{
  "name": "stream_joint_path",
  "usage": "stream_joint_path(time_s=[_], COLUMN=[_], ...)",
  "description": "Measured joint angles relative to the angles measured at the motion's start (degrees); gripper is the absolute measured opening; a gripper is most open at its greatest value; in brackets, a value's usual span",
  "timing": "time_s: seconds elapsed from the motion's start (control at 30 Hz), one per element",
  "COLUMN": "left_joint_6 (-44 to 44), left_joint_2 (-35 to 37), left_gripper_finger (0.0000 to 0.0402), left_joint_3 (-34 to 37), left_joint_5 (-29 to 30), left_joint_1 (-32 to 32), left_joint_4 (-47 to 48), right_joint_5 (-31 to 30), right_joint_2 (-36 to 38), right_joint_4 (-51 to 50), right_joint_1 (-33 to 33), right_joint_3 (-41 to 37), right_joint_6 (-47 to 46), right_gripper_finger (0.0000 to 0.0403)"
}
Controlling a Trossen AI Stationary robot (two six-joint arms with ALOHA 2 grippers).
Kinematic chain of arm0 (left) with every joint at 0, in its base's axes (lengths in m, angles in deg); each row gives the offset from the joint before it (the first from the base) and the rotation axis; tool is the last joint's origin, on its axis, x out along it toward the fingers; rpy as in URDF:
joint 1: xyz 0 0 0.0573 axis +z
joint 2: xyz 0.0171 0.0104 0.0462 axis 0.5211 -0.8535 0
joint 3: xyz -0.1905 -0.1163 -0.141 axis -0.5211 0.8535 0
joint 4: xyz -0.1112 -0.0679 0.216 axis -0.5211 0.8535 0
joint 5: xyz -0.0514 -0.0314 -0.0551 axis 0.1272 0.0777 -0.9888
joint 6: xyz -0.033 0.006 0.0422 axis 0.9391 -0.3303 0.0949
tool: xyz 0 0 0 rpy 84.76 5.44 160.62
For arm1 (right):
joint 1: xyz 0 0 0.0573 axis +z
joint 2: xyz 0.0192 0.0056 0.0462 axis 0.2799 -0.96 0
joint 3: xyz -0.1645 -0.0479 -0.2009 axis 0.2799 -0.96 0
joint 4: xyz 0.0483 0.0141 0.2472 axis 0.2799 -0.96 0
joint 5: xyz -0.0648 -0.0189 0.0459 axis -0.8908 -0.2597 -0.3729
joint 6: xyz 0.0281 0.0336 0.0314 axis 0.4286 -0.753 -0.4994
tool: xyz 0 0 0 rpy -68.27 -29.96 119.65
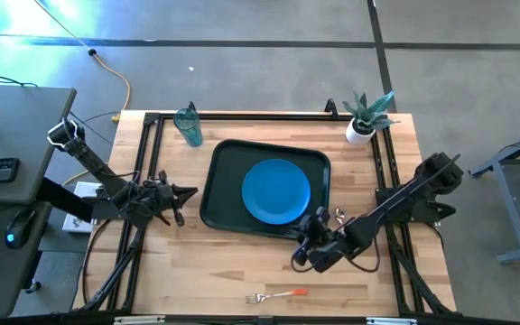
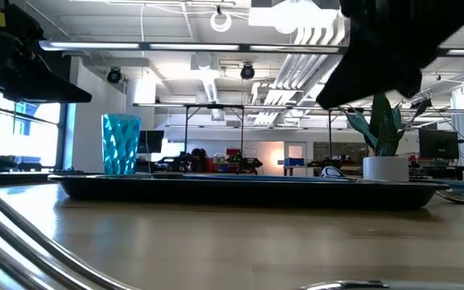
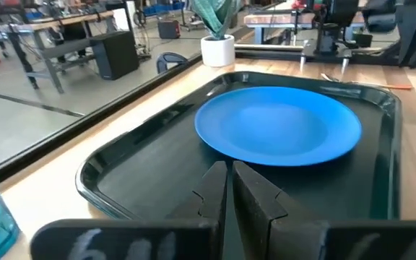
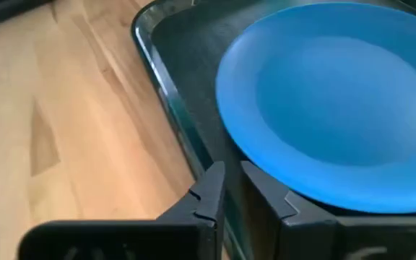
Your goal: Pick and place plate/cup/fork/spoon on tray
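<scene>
One item of the four is home so far: the plate [image 1: 276, 190] lies flat on the tray [image 1: 224, 171], toward the right half of it, which I judge leaves the left strip of the tray free for the cup and cutlery. My left gripper [image 1: 186, 191] sits just off the tray's left edge with its fingers [image 3: 255, 198] pressed together on nothing, pointing across the tray at the plate. My right gripper [image 1: 319, 217] is at the tray's near right corner, its fingers [image 4: 206, 191] likewise together and empty, hanging over the rim right beside the plate's edge; I read that as the pose of an arm done with the plate. The cup [image 1: 188, 126] stands upright on the table beyond the tray's far left corner, clearly off the tray and nearer my left arm, so I'd fetch it from that side. The fork [image 1: 276, 295] lies on the table near the front edge, well apart from the tray, its long axis roughly parallel to that edge, tines to the left and orange handle to the right. Something small and metallic [image 1: 338, 215] lies by the tray's right edge near the right gripper; it may be the spoon, but I cannot tell. A potted plant [image 1: 365, 117] stands at the far right corner, out of the way.
</scene>
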State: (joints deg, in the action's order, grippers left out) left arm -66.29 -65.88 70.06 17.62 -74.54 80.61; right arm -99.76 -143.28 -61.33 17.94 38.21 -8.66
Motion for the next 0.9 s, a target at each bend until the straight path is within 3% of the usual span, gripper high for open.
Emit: stream_joint_path(time_s=[0.27, 0.5, 0.77, 0.9], left_joint_6=[-9.80, -13.96, -14.10, -17.92], left_joint_2=[0.02, 0.00, 0.00, -0.04], left_gripper_finger=[0.0053, 0.0091, 0.0120, 0.0125], left_joint_3=[0.00, 0.00, 0.01, 0.00], left_joint_5=[1.16, -6.21, -11.29, -11.34], left_joint_1=[3.60, 10.47, 16.09, 17.95], left_joint_4=[-8.20, -11.64, -10.82, -10.54], right_joint_5=[-6.85, -12.91, -3.01, 1.53], right_joint_2=[-0.02, -0.02, -0.02, -0.02], right_joint_4=[9.92, 10.00, 13.06, 16.92], right_joint_1=[-2.47, -10.91, -24.27, -28.32], right_joint_3=[-6.76, -6.85, -6.85, -6.85], right_joint_6=[0.92, 4.45, 5.77, 11.96], right_gripper_finger=[0.0015, 0.0055, 0.0118, 0.0130])
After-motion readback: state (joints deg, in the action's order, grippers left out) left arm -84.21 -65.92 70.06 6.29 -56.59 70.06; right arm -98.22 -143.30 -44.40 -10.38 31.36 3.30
